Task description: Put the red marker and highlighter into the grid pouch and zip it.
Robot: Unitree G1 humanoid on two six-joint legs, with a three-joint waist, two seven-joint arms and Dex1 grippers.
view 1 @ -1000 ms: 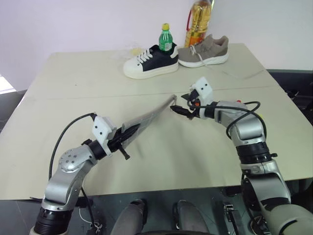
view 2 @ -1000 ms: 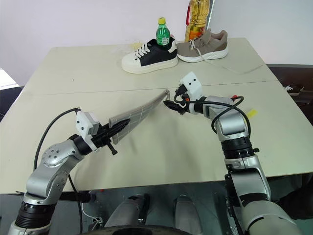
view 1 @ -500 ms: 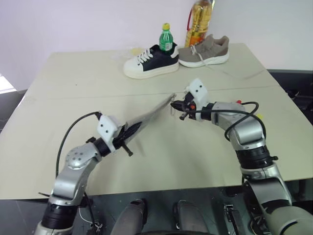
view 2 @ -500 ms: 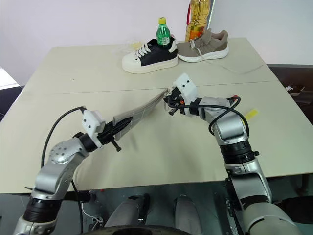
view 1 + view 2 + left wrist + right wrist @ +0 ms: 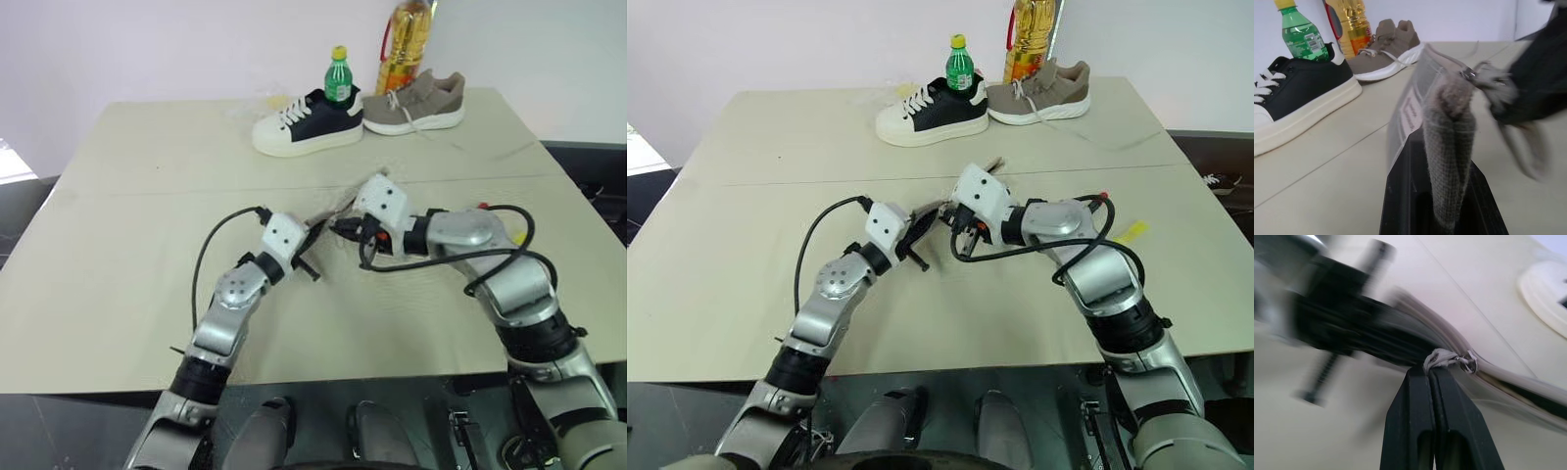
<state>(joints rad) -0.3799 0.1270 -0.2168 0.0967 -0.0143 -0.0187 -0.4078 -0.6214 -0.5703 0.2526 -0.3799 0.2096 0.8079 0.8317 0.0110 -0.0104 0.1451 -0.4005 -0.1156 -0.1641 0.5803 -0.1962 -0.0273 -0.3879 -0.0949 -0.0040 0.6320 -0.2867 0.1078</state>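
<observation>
Head views: the grid pouch [image 5: 926, 219] hangs above the tabletop [image 5: 118, 245], held between the two arms near the middle. The left claw [image 5: 911, 238] is clamped shut on one end of the pouch. The right claw [image 5: 345, 227] is closed at the same end, on the zipper pull cord. At the far edge stand a black-and-white shoe [image 5: 307, 122], a grey shoe [image 5: 414, 99], a green bottle [image 5: 339, 76] and an oil bottle [image 5: 405, 44]. A small yellow scrap [image 5: 1129, 233] lies on the tabletop to the right; I cannot tell what it is. I cannot make out the red marker or the highlighter, so whether they are inside the pouch is unclear.

Left wrist view: the grey fabric droops and folds over between the black fingers [image 5: 1400, 196], with the white label [image 5: 1411, 110] on its side and the metal zipper slider [image 5: 1467, 74] beyond. The cloth is plainly soft, light and floppy; it buckles where it is pinched.

Right wrist view: the fingers [image 5: 1422, 406] are pressed together on the pull cord [image 5: 1442, 358], just behind the slider.

My judgement: zipping needs the pouch pulled taut from its end while the cord is drawn along the seam; the thin cord could slip, so the hold should stay close to the slider.
</observation>
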